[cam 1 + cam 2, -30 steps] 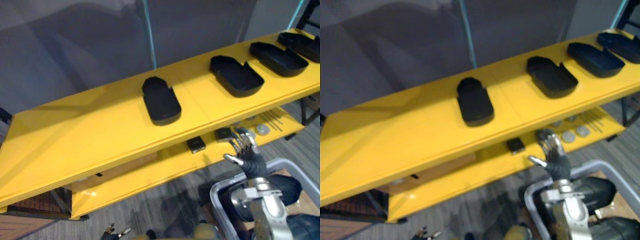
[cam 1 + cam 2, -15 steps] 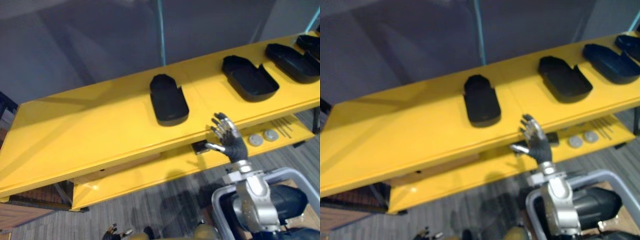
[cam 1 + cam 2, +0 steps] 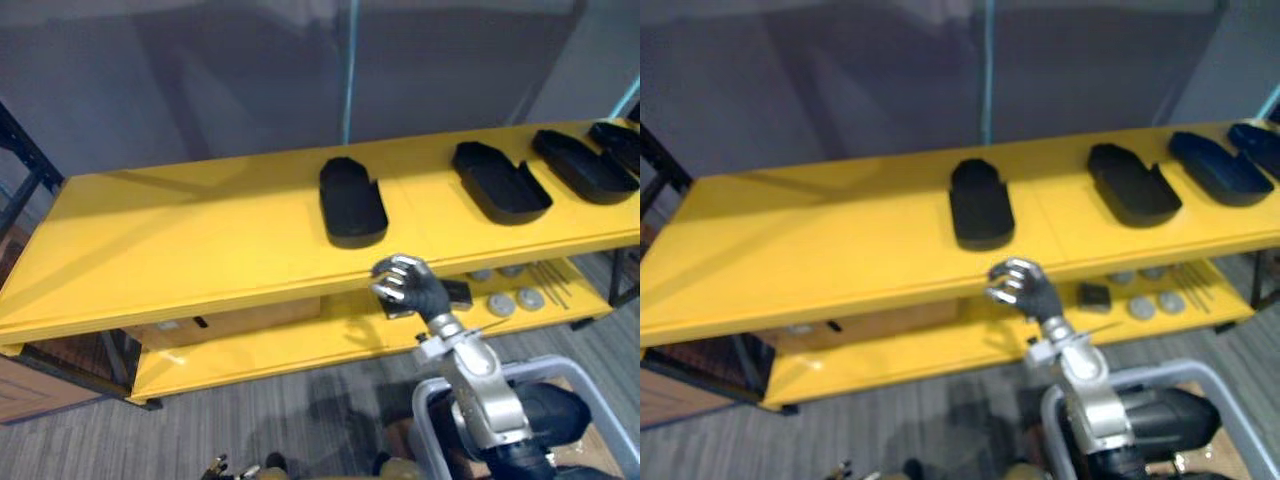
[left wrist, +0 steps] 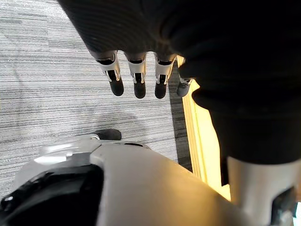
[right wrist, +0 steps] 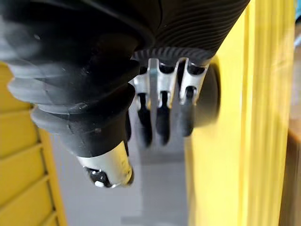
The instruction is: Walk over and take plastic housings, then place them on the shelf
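Note:
Several black plastic housings lie in a row on the yellow shelf's top board (image 3: 200, 240); the nearest housing (image 3: 353, 202) is in the middle, three more (image 3: 500, 182) (image 3: 585, 165) to the right. My right hand (image 3: 405, 285) is raised just in front of the top board's front edge, below the nearest housing, fingers (image 5: 162, 117) curled with nothing in them. It touches no housing. My left hand (image 4: 138, 80) hangs low by the floor with straight fingers, empty.
The lower shelf board (image 3: 300, 345) carries a small black box (image 3: 457, 293), round grey discs (image 3: 500, 305) and thin rods (image 3: 548, 280). A grey bin (image 3: 520, 368) with dark housings inside sits at the lower right under my right arm. Grey carpet lies in front of the shelf.
My right hand moved left along the top board's front edge at about the same height, and its fingers curled in. The camera also shifted.

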Robot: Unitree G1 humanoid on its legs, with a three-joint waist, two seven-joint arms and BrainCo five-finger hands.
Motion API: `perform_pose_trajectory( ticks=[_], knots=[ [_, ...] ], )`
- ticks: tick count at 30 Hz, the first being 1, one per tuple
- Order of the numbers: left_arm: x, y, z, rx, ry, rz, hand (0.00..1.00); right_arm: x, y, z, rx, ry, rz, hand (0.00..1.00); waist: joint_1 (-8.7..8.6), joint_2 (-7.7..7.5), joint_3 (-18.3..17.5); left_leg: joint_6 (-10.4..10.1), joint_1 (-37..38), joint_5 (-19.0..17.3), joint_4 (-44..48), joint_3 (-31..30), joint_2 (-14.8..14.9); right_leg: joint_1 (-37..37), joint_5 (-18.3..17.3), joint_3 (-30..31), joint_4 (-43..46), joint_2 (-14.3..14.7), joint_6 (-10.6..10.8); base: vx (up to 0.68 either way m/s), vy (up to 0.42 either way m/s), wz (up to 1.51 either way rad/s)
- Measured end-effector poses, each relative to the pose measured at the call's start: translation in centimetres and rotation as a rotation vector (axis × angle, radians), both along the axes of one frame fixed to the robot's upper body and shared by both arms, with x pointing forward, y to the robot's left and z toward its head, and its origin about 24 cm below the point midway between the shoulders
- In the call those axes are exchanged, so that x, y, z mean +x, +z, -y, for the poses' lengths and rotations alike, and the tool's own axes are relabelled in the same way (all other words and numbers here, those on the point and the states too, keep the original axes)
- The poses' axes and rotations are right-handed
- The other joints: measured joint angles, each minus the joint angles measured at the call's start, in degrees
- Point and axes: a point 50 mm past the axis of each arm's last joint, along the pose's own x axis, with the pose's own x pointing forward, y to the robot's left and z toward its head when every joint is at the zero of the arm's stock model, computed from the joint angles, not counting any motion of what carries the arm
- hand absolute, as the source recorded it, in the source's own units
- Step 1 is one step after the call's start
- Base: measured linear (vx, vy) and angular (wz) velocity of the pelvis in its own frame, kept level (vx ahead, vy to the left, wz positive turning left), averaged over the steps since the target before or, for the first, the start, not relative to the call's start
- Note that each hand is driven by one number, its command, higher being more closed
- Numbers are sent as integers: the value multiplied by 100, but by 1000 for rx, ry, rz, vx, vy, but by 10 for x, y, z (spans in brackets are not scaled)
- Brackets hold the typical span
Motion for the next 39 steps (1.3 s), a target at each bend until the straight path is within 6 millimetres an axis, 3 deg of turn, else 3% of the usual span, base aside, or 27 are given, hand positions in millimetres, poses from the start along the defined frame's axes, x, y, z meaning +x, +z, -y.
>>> perform_pose_trajectory(
  ticks=[5,23,26,31,39],
  knots=[
    [2,0,1,4,-6,4,0,1,-9,3,-32,-58,-33,100,35,23,-14,15,-6,20,-4,-12,-37,75,102,-14,-96,-10,-15,77,16,3],
    [3,1,1,22,-16,5,0,24,-5,3,-90,-129,-20,100,208,-7,-41,19,-15,80,-11,-179,-56,196,109,-196,-153,-18,-7,-1,4,5],
    [4,1,0,24,-11,2,0,32,-3,4,-96,-132,-20,100,176,-21,-35,39,-99,120,-13,-308,-93,182,114,-313,-161,-52,15,-17,9,16],
    [7,2,0,26,-5,16,0,44,-2,2,-107,-144,-50,100,315,-38,-24,54,-108,139,-12,-372,-150,196,139,-354,-163,-104,20,21,12,9],
    [10,3,2,22,-5,27,0,63,3,0,-119,-164,-72,100,363,0,63,62,-124,147,-12,-497,-182,273,146,-502,-188,-126,31,18,-2,9]
  ],
)
